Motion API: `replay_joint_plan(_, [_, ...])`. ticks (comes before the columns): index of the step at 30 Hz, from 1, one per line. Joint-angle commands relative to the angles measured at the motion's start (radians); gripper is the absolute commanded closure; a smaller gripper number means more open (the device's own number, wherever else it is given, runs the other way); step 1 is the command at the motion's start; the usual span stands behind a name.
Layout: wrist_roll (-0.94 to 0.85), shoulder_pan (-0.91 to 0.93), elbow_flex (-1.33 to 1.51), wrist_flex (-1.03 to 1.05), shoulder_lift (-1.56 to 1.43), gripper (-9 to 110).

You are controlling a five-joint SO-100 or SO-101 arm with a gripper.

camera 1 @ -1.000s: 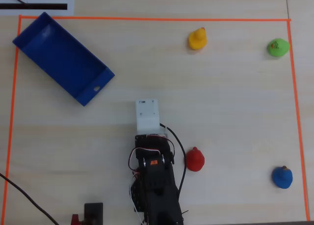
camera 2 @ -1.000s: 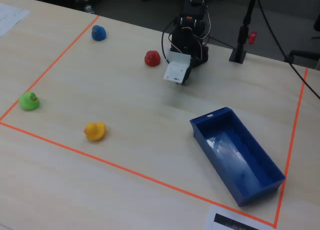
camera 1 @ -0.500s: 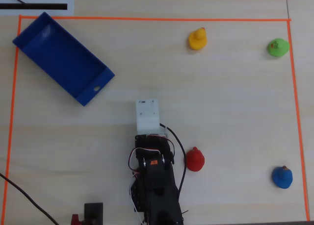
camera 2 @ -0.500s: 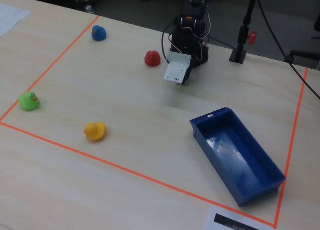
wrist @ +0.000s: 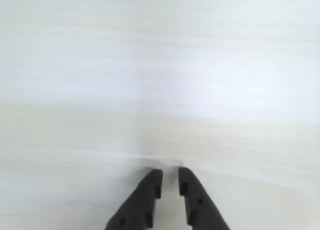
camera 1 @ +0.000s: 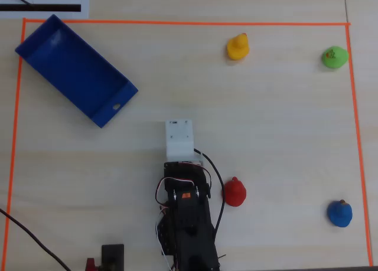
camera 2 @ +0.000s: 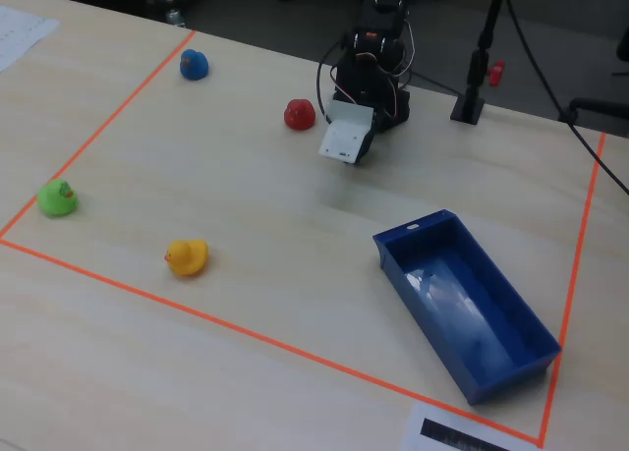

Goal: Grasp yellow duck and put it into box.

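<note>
Going left to right across the overhead view, one blue box (camera 1: 71, 67) is lying empty at the far left, set diagonally with its long axis running from far left toward near right and its holed short end facing the arm. Next, the arm is sitting folded at the near middle, its gripper (wrist: 170, 182) hanging over bare table; in the wrist view the two dark fingers are standing almost together with only a thin slit between them, holding nothing. One red duck (camera 1: 234, 192) is resting just beside the arm's right flank. One yellow duck (camera 1: 237, 47) is standing upright at the far side, to the right of the arm's line and well apart from it. One green duck (camera 1: 334, 57) is sitting in the far right corner, and one blue duck (camera 1: 340, 214) in the near right corner.

So four ducks and one box are lying inside the orange tape border (camera 1: 183, 23). The coming reach is turning on this: the yellow duck lies ahead and to the right of the gripper, opposite the box, which lies ahead to the left.
</note>
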State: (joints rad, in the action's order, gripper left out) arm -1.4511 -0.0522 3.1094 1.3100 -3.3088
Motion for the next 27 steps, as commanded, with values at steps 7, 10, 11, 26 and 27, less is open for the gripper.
replay_joint_plan(7, [-0.074, 0.110, -0.127, -0.578, 0.359, 101])
replay_joint_plan(10, [-0.029, 0.114, -0.299, -0.641, 0.540, 101])
replay_joint_plan(11, [-0.002, 0.114, -0.370, -0.650, 0.603, 101])
replay_joint_plan(26, [0.170, 0.221, -0.905, -1.012, 1.241, 101])
replay_joint_plan(27, [0.186, 0.227, -0.927, -1.051, 1.281, 101])
